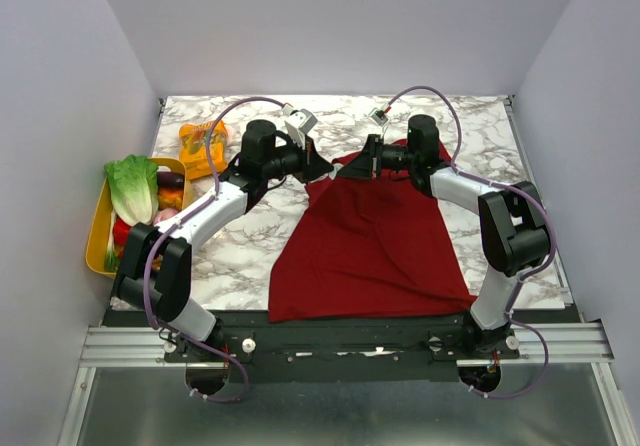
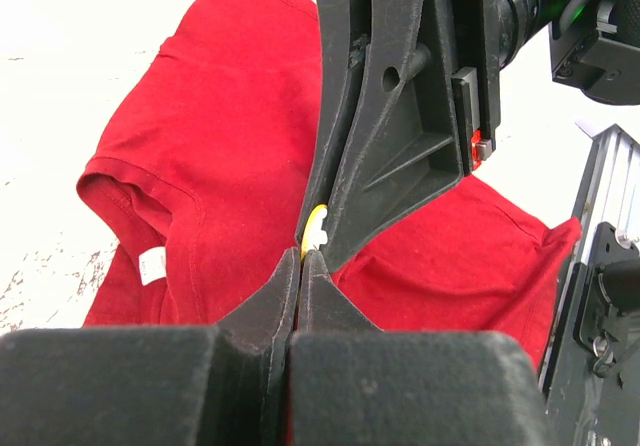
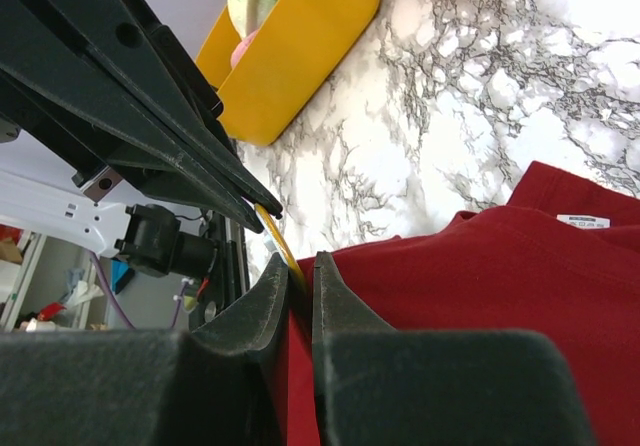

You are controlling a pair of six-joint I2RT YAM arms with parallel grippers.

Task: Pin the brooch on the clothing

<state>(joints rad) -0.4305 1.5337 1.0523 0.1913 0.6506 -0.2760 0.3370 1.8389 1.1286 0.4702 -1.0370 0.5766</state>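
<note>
The dark red T-shirt (image 1: 370, 236) lies on the marble table, its collar end lifted between the arms. It also shows in the left wrist view (image 2: 220, 146) with its white label (image 2: 152, 264), and in the right wrist view (image 3: 500, 286). My left gripper (image 1: 327, 167) and right gripper (image 1: 352, 165) meet tip to tip above the collar. The small yellow brooch (image 2: 315, 228) sits on edge at my shut left gripper (image 2: 303, 258), against the right fingers (image 2: 380, 166). In the right wrist view the brooch (image 3: 272, 231) runs from the left fingers (image 3: 150, 116) into my right gripper (image 3: 302, 266), beside red cloth.
A yellow tray (image 1: 97, 228) with a lettuce (image 1: 132, 188) and other toy food stands at the table's left edge. It also shows in the right wrist view (image 3: 290, 56). An orange snack packet (image 1: 200, 146) lies behind it. Bare marble (image 1: 250, 246) lies left of the shirt.
</note>
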